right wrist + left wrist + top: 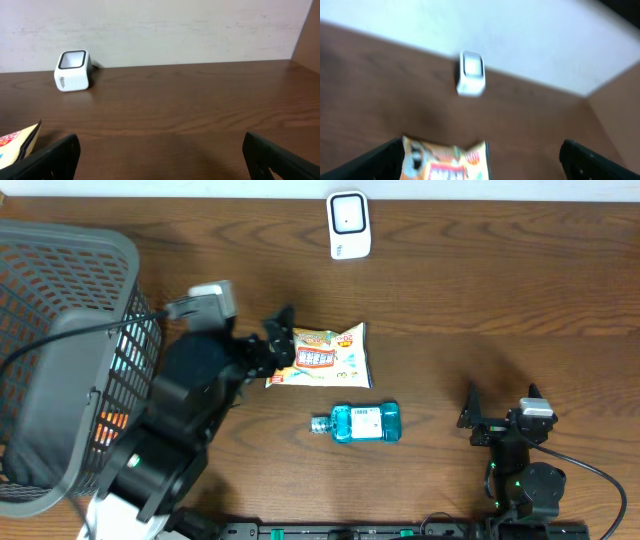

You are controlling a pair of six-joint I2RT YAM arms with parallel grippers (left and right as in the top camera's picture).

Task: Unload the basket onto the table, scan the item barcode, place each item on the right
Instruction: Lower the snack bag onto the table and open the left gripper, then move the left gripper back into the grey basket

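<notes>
An orange snack bag (325,355) lies flat on the table, with a blue bottle (360,422) just in front of it. The white barcode scanner (349,225) stands at the far edge. My left gripper (281,338) is open high above the bag's left end. In the left wrist view the bag (445,160) lies between the wide-apart fingers (380,162), close to the left one, and the scanner (471,72) is beyond it. My right gripper (497,412) stands open at the right over bare table, well clear of both items. Its own view shows the gripper (160,157) with nothing in it.
A grey mesh basket (70,270) with items inside fills the left side, partly under my left arm. The right wrist view shows the scanner (73,70) by the back wall and a corner of the bag (17,145) at the left edge.
</notes>
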